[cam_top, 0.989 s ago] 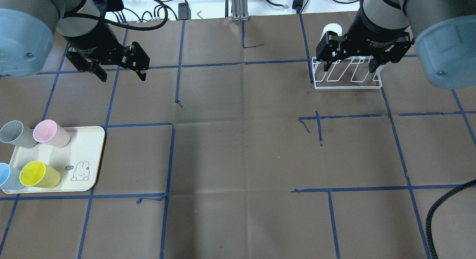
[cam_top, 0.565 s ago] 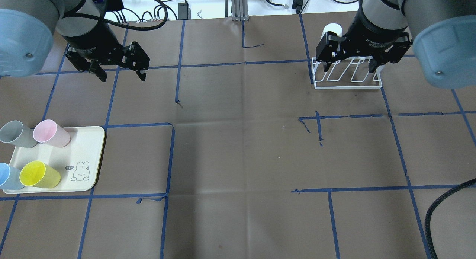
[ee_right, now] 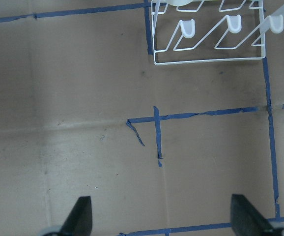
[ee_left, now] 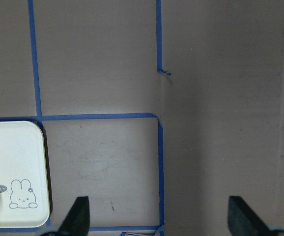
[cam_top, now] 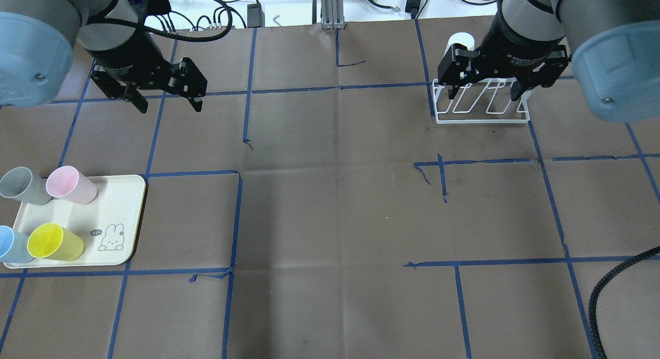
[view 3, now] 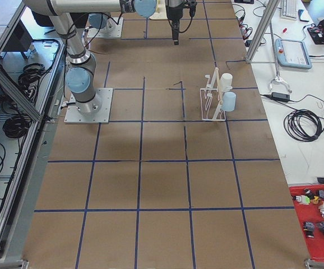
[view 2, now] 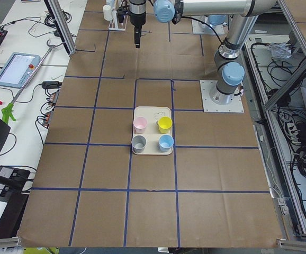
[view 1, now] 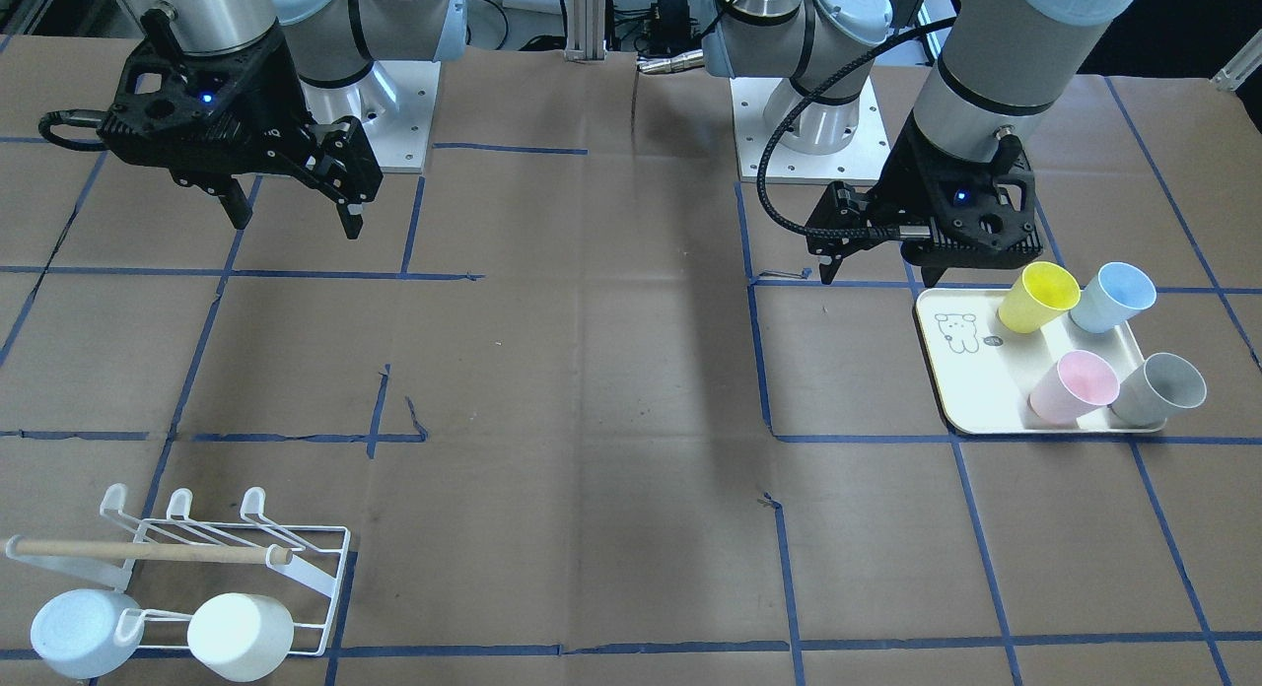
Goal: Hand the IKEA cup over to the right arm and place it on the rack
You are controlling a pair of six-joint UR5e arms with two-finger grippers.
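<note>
Several cups stand on a cream tray [cam_top: 111, 204] at the left: pink [cam_top: 71, 184], grey [cam_top: 23, 186], yellow [cam_top: 54, 242] and blue [cam_top: 11, 244]. My left gripper [cam_top: 170, 108] is open and empty, in the air beyond the tray. In its wrist view [ee_left: 160, 216] only the tray's corner [ee_left: 14, 172] shows. The white wire rack [cam_top: 482, 109] with a wooden dowel [view 1: 148, 550] stands at the far right and holds two whitish cups [view 1: 240, 635] [view 1: 84, 632]. My right gripper [cam_top: 483, 95] is open and empty, in the air on my side of the rack [ee_right: 208, 44].
Brown paper with blue tape lines [cam_top: 340, 85] covers the table. A black cable [cam_top: 613, 281] loops in at the near right edge. Cables and gear lie beyond the table's far edge. The arm bases [view 1: 808, 124] stand at the robot's side.
Almost nothing. The right gripper has not moved. The left gripper and the cups are where they were.
</note>
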